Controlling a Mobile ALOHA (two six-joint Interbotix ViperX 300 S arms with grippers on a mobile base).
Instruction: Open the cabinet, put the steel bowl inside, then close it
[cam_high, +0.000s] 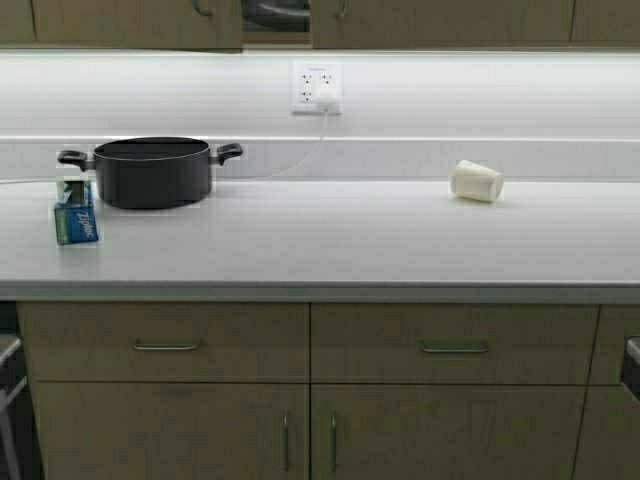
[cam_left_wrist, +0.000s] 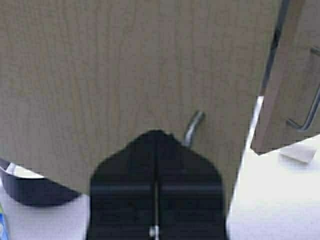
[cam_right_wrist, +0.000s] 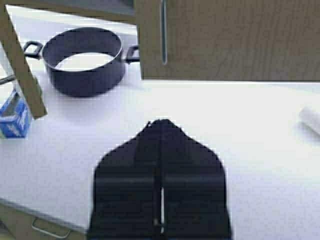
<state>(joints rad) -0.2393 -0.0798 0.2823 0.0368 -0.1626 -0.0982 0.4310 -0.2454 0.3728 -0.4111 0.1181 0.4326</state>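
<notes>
Left pincer (cam_left_wrist: 156, 137), fingers pressed together, sits against the cabinet (cam_left_wrist: 125, 75) door just beside its small metal handle (cam_left_wrist: 192, 127). Right pincer (cam_right_wrist: 161, 125), likewise closed on nothing, hovers over the white desk (cam_right_wrist: 240, 150). Beyond it stand a black pot (cam_high: 152, 170) and a blue box (cam_high: 76, 212); right of the pot, well apart, lies a tipped paper cup (cam_high: 476, 181). The bowl is partly seen through the cabinet's gap.

- cabinet (cam_high: 440, 20): wall-hung above the counter (cam_high: 320, 245), olive-tan wood-grain doors, small metal handles. Only the bottom edge shows in the high view.
- left door (cam_left_wrist: 115, 75) sits ajar, dark gap between the two doors; right door (cam_right_wrist: 235, 40) looks flush.
- steel bowl: partly visible through the gap (cam_high: 276, 12), inside the cabinet.
</notes>
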